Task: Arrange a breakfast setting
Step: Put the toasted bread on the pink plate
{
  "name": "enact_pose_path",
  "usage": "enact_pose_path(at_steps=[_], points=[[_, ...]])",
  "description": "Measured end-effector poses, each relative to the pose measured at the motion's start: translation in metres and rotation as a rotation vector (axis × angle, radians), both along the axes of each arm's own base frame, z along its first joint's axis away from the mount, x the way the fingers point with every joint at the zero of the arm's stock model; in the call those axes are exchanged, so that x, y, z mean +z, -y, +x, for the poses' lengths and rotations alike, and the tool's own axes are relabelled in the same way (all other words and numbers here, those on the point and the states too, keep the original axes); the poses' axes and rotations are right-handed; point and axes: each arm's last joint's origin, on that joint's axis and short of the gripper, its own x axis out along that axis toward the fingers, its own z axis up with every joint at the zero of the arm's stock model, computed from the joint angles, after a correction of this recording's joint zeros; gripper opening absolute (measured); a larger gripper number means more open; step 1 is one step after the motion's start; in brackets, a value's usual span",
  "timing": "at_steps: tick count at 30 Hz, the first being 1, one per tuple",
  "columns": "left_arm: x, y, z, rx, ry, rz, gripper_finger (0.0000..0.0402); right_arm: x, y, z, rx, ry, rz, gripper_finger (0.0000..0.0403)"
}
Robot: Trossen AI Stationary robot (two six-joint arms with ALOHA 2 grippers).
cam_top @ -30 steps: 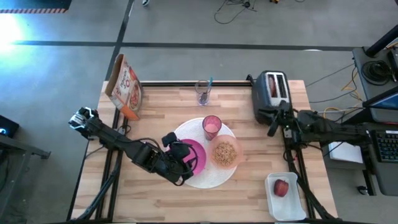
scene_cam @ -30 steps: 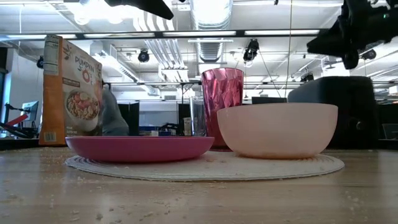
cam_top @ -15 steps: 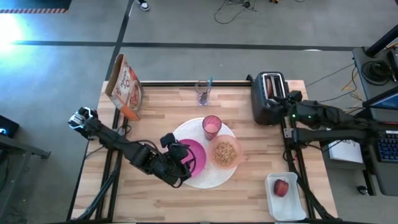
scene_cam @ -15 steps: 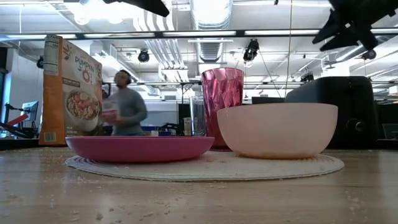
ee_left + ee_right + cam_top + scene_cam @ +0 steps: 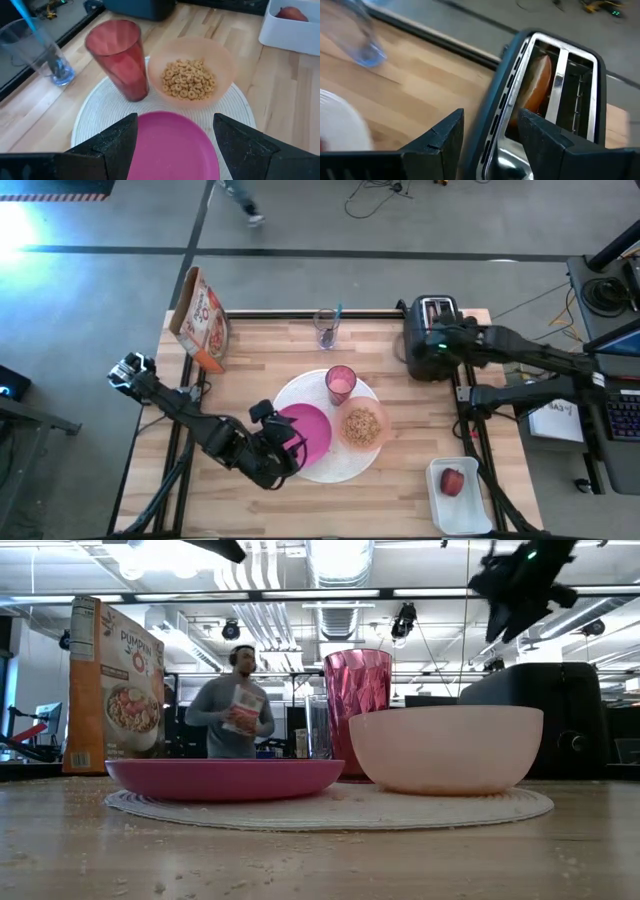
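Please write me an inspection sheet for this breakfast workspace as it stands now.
Surface: wooden table, crumbs scattered near the front.
Job's things: magenta plate, pink tumbler and peach bowl of cereal on the white placemat; bagel in the toaster; red fruit in a white tub.
Clutter: cereal box; clear glass holding the spoon.
Grippers: left claw open at the magenta plate; right claw open over the toaster.
Cables: on the floor.
Surroundings: person walking behind.
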Motion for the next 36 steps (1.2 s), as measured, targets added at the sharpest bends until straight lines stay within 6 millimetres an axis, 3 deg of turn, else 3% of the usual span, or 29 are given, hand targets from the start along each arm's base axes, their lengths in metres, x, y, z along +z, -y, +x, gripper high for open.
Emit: enact_pose_path(at_steps=[7, 13, 21, 36], points=[[-0.001, 0.012, -0.019, 0.043, 0.018, 0.032, 0.0242, 0.005, 0.028, -0.002, -0.129, -0.106, 0.025, 0.0176], [-0.002, 0.016, -0.027, 0.066, 0.02, 0.031, 0.0242, 0.013, 0.048, -0.015, -0.204, -0.054, 0.09, 0.0176], [-0.002, 0.017, -0.029, 0.066, 0.027, 0.04, 0.0242, 0.001, 0.072, -0.021, -0.254, -0.055, 0.158, 0.0176], [-0.002, 0.017, -0.03, 0.073, 0.029, 0.034, 0.0242, -0.02, 0.098, 0.004, -0.181, -0.075, 0.171, 0.0175]])
